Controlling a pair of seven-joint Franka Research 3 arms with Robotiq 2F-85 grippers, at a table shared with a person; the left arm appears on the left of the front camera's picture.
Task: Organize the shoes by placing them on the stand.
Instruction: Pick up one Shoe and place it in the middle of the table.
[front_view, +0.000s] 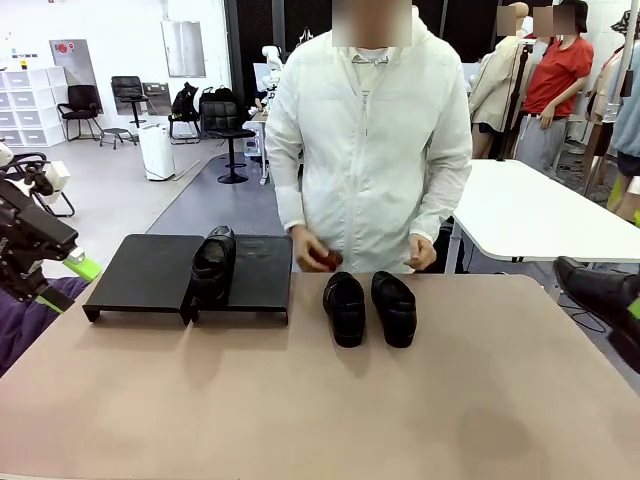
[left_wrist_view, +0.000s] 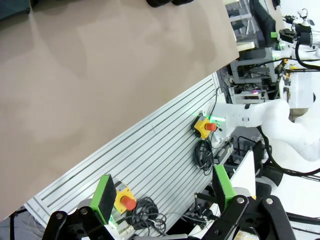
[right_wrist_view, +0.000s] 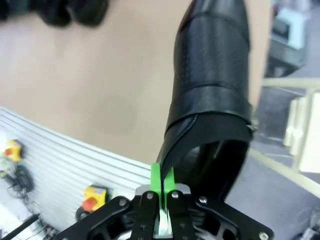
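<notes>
The black stand (front_view: 150, 268) sits at the table's far left, with one black shoe (front_view: 213, 262) on it where its two sections meet. Two more shoes (front_view: 344, 308) (front_view: 394, 308) stand side by side on the table in front of the person. A fourth shoe (front_view: 598, 288) (right_wrist_view: 210, 90) hangs in the air at the right edge. My right gripper (right_wrist_view: 162, 192) (front_view: 632, 310) is shut on its heel rim. My left gripper (left_wrist_view: 164, 195) (front_view: 72, 278) is open with nothing between its fingers, off the table's left end near the stand.
A person in a white jacket (front_view: 375, 150) stands at the far side, both hands held close to the body. An aluminium rail with red emergency buttons (left_wrist_view: 206, 126) runs along the table's near edge. A white table (front_view: 540, 215) stands behind on the right.
</notes>
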